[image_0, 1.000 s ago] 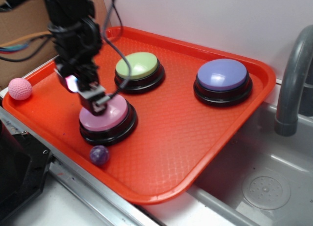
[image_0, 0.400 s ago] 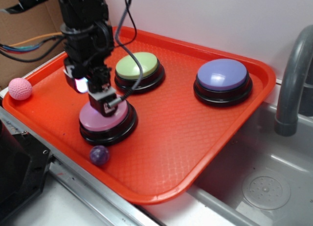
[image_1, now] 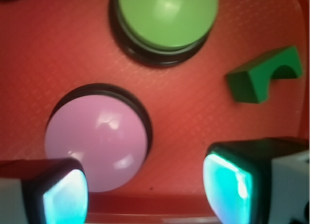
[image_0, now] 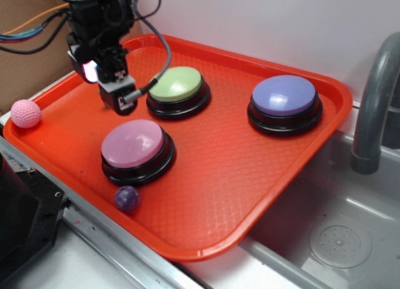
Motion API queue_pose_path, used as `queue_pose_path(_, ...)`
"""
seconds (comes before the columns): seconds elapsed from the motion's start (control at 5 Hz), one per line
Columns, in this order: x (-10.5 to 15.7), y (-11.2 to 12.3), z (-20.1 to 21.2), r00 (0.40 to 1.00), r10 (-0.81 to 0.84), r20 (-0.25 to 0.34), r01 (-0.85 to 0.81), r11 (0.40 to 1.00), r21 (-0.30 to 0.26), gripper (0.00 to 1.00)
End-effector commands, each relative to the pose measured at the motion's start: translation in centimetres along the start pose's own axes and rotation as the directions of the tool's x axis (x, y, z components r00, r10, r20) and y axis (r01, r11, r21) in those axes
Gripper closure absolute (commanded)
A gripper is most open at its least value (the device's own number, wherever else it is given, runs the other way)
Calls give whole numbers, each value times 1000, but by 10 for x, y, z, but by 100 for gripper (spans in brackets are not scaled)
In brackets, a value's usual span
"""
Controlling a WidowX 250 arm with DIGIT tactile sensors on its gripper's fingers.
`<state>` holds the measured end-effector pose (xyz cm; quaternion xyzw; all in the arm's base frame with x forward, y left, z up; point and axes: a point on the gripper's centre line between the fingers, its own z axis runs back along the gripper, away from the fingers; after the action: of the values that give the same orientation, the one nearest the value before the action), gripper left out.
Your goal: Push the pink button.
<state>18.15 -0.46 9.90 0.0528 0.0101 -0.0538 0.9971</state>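
The pink button (image_0: 132,143) sits on its black base at the front left of the orange tray (image_0: 250,170). My gripper (image_0: 120,100) hangs in the air behind and a little left of it, clear of its dome. In the wrist view the pink button (image_1: 94,141) lies lower left, partly behind the left finger. The gripper (image_1: 145,195) is open, its two teal-lit pads (image_1: 227,190) standing wide apart with tray surface and part of the pink dome showing between them.
A green button (image_0: 176,84) and a blue-purple button (image_0: 284,95) stand further back on the tray. A small purple ball (image_0: 126,198) lies at the front rim, a pink textured ball (image_0: 25,113) at the left corner. A green arch block (image_1: 261,76) shows in the wrist view. Faucet (image_0: 375,101) and sink (image_0: 337,239) are right.
The gripper was down on top of the pink button in both earlier frames. It has since lifted off and moved up and back, leaving the dome fully uncovered.
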Motion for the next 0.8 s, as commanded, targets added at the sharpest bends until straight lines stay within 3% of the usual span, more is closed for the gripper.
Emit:
queue_pose_path(0.0,6,-8,35,999,-45,25,46,998,-42,0)
queue_pose_path(0.6,7,-11,55,994,-79,69,86,992,-97,0)
